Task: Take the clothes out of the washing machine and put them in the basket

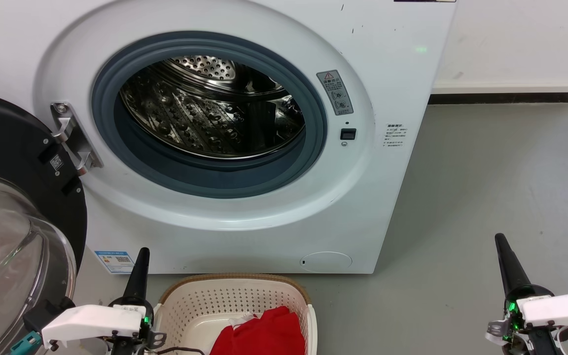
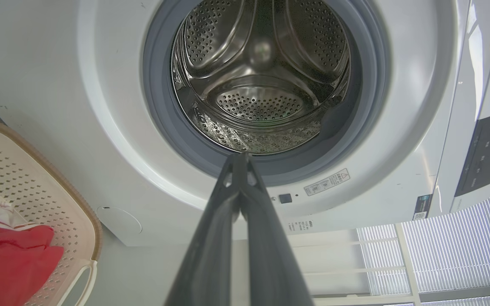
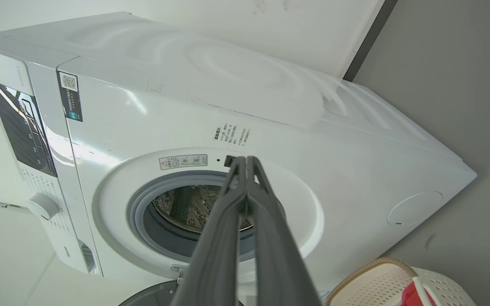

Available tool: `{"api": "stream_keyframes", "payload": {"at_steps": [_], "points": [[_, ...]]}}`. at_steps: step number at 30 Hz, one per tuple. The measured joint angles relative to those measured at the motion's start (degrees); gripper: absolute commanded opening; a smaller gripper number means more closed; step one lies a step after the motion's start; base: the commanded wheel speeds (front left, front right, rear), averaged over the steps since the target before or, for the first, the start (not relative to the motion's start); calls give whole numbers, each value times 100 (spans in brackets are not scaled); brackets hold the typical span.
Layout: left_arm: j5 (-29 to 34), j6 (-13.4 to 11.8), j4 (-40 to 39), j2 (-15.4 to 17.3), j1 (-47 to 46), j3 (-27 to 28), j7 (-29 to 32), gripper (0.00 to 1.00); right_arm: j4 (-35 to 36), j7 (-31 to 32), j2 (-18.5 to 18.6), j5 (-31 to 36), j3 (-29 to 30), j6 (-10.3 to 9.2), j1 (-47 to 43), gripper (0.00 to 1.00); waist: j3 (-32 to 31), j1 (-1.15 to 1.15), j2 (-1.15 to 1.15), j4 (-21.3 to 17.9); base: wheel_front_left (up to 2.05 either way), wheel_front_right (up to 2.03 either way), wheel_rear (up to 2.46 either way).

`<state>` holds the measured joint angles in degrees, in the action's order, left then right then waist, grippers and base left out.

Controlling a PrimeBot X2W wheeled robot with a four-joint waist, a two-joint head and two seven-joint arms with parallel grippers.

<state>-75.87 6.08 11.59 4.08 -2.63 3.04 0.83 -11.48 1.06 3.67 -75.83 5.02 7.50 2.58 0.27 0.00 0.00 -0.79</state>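
The left gripper (image 1: 143,252) is seen with its two fingers pressed together on nothing. The right gripper (image 1: 500,237) is likewise closed up and empty, well apart from it beyond the basket (image 1: 234,279). That basket is found just to the right of the left gripper, back beside its wrist, and the red garment (image 1: 264,334) is lodged inside it. Ahead of both sets of fingertips the washing machine (image 1: 392,74) is faced, its door (image 1: 17,148) swung wide, and no fabric can be made out in the drum (image 1: 215,113). The transfer is therefore judged finished, or very nearly so. The garment is bunched into a mound peaking toward the washer. No long axis can be told, its near part being cut off.
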Motion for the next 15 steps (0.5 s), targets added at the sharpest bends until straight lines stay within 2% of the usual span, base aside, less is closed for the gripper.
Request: {"api": "stream_keyframes", "payload": {"at_steps": [15], "points": [[-735,54,103,-3,-127,86,183,0,-104,197,0,-721,10,0,108,0,-3,0,0,30,0,0,0]]}}
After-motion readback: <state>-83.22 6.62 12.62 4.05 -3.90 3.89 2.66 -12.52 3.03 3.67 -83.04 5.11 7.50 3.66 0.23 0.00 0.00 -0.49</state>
